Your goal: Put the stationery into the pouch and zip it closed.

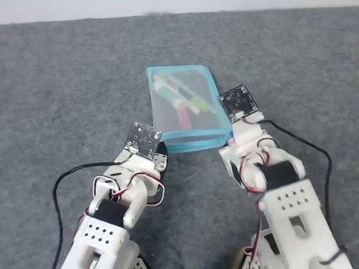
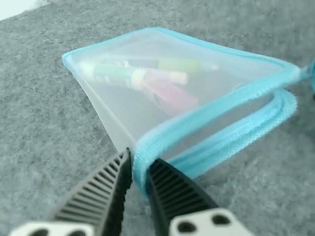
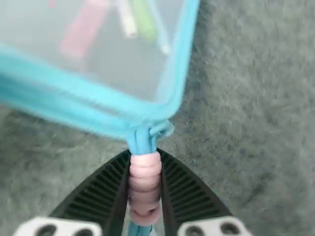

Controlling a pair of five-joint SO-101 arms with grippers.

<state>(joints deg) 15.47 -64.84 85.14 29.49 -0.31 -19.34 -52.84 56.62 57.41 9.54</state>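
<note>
The surface [image 1: 55, 87] is looking like rough, matt grey felt. The pouch [image 2: 147, 113] is showing smooth, frosted translucent plastic, edged in woven turquoise cloth tape. Its pull [image 3: 144, 189] is looking like ribbed pink plastic. The left end effector [image 2: 140, 160] and right end effector [image 3: 144, 156] are showing matt black, ridged plastic.

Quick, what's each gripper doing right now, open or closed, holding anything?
Left gripper: closed on the pouch at its zipper edge.
Right gripper: closed on the pink zipper pull.
</note>
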